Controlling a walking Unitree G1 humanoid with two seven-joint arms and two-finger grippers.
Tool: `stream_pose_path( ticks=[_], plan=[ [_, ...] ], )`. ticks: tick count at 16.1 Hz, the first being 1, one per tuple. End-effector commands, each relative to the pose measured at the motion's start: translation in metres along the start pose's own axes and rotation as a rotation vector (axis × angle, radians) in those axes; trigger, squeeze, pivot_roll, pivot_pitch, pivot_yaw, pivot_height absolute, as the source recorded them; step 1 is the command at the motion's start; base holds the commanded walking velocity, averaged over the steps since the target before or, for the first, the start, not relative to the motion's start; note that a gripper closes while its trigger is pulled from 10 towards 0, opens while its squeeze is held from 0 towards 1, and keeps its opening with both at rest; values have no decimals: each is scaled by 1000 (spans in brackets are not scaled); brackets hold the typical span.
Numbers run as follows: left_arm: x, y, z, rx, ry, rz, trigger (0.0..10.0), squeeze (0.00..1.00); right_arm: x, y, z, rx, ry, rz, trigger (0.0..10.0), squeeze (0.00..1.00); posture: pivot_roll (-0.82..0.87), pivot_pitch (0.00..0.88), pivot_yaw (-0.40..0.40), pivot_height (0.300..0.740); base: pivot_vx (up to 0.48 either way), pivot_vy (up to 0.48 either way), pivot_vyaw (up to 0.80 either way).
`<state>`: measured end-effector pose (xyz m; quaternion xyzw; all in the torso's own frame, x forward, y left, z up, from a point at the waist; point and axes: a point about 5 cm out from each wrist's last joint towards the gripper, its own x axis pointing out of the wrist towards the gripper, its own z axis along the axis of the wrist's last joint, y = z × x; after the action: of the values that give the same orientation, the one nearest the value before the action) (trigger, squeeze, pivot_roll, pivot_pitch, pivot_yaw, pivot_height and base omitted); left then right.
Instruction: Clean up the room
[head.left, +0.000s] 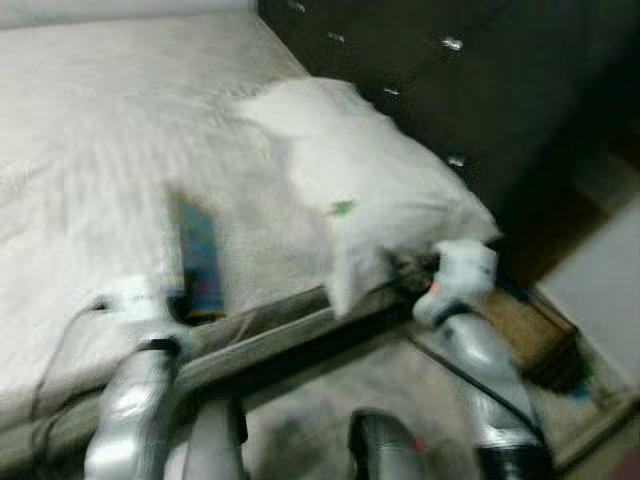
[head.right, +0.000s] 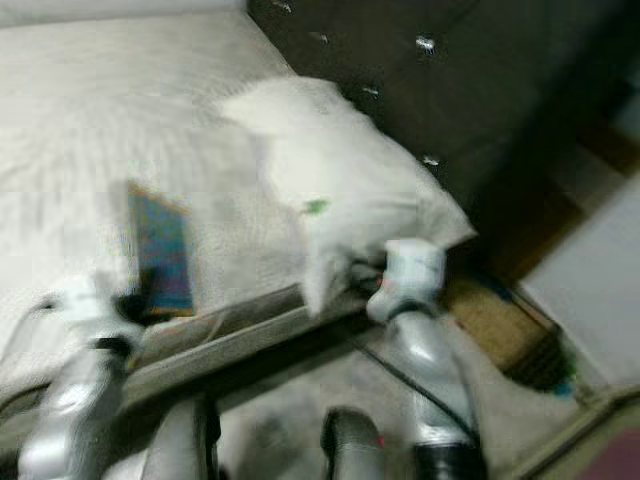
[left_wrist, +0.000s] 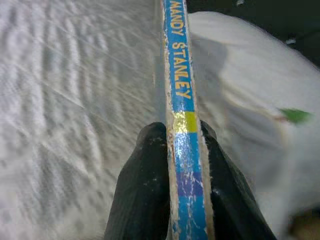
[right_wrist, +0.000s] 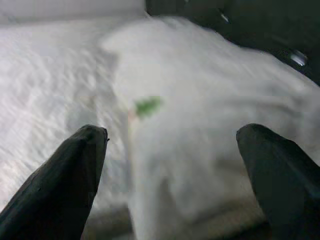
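Observation:
A thin blue book (head.left: 197, 255) stands on edge over the near part of the white bed (head.left: 90, 150); its worn spine (left_wrist: 182, 115) reads "MANDY STANLEY". My left gripper (left_wrist: 186, 165) is shut on that spine, one black finger on each side. A white pillow (head.left: 360, 175) with a small green mark (right_wrist: 148, 106) lies at the bed's right end, against the dark headboard (head.left: 450, 80). My right gripper (right_wrist: 172, 170) is open just before the pillow's near corner, nothing between its fingers (right_wrist: 70, 180). The eye views are blurred.
The bed's grey front edge (head.left: 270, 335) runs across just ahead of my arms. A dark cable (head.left: 470, 380) runs down along my right arm. A brown woven box (head.left: 525, 325) sits on the floor by the bed's right corner, beside a pale wall (head.left: 600, 280).

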<state>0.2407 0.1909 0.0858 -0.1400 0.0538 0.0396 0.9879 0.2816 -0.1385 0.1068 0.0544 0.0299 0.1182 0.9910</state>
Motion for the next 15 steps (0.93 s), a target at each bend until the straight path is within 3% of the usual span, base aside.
stream_pose_path(
  ticks=[1, 8, 11, 14, 15],
  plan=[
    [3, -18, 4, -17, -25, -66, 10000, 0, -9, -19, -7, -9, 33, -65, 10000, 0, -17, 74, -53, 617, 439, 0, 0],
    [19, -13, 9, -60, -33, 2, 10000, 0, -9, -18, -7, 0, 36, -49, 10000, 0, -22, 81, -56, 617, 0, 0, 0],
    [32, -14, 10, -155, -20, 24, 10000, 0, -10, -19, -6, 5, 33, -49, 10000, 0, -20, 86, -57, 607, 0, 0, 0],
    [63, -19, 2, -323, 57, 50, 10000, 0, -13, -17, 0, 1, 32, -21, 10000, 0, -58, 113, -62, 583, 0, 0, 0],
    [67, -20, 0, -355, 68, 50, 10000, 0, -14, -17, 1, -3, 36, -11, 10000, 0, -62, 116, -63, 583, 0, 0, 0]
  ],
)
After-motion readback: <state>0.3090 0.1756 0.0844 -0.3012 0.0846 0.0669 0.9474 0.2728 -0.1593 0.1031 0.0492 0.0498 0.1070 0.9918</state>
